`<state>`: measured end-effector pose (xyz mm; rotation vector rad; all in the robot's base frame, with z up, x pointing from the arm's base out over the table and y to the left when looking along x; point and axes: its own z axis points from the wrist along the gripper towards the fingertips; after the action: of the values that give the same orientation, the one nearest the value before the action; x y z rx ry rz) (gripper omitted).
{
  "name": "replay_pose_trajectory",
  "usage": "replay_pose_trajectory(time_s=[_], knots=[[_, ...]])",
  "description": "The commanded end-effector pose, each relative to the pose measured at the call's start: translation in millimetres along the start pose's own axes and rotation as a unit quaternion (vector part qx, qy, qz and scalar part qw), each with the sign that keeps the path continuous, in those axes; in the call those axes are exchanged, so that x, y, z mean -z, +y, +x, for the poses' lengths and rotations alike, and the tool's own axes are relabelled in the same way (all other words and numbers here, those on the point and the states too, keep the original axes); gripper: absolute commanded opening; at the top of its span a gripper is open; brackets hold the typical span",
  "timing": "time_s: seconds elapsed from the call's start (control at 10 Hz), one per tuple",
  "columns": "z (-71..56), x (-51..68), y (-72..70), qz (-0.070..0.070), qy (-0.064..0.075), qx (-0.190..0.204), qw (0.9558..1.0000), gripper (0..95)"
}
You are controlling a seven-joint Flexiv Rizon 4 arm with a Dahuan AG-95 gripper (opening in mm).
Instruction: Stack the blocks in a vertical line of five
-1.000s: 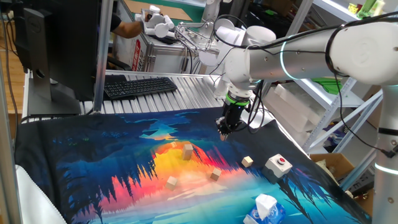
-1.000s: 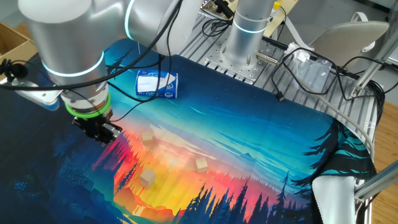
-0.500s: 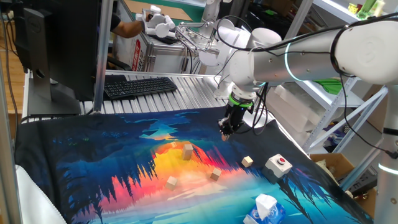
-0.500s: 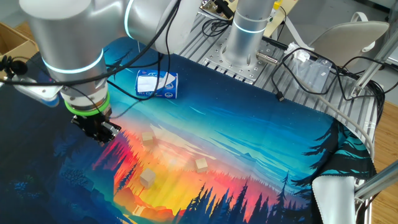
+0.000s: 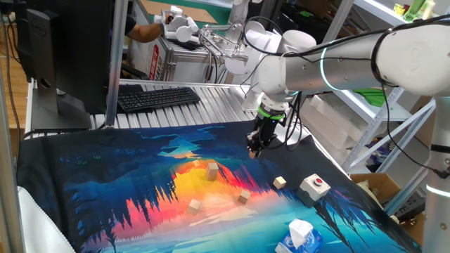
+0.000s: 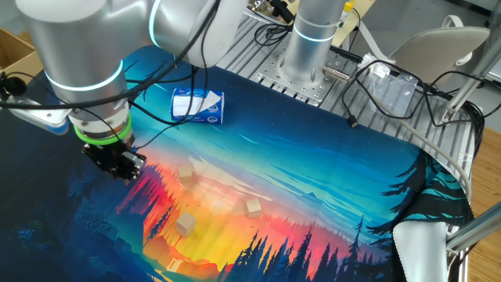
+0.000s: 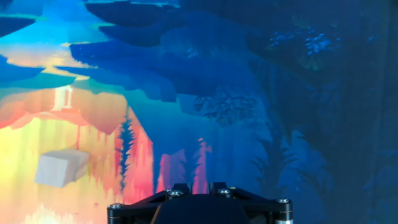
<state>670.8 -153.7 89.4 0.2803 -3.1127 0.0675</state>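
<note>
Hardly budged from a second back: kept the gripper (image 5: pixel 254 150) hovering over the dark mat (image 5: pixel 105 176), apart from the blocks (image 5: pixel 211 169). Nearly clenched. Spotted three scattered, two stacked; tower started.

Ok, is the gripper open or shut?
Nearly shut. The gripper is small and dark in both fixed views; hand view shows only its base.

Even, bright indoor light is seen in both fixed views, with soft shadows. The hand view is dimmer and blurred, perhaps out of focus at close range.
</note>
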Motion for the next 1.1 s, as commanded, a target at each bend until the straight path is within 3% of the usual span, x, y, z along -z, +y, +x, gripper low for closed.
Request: replay_pose_trajectory(time_s=[0.1,0.3,0.5,0.6,1.1], knots=[[4.6,-7.1,-14.2,-0.004,-0.001,0.02,0.9998,38.0],[17.3,-18.5,-27.2,-0.008,-0.006,0.025,0.9996,38.0],[29.9,-17.6,-40.2,-0.009,-0.001,0.032,0.9995,38.0],[35.5,-15.1,-43.0,-0.008,0.002,0.032,0.9995,57.0],[53.6,-19.0,-62.1,-0.015,-0.002,0.032,0.9994,57.0]])
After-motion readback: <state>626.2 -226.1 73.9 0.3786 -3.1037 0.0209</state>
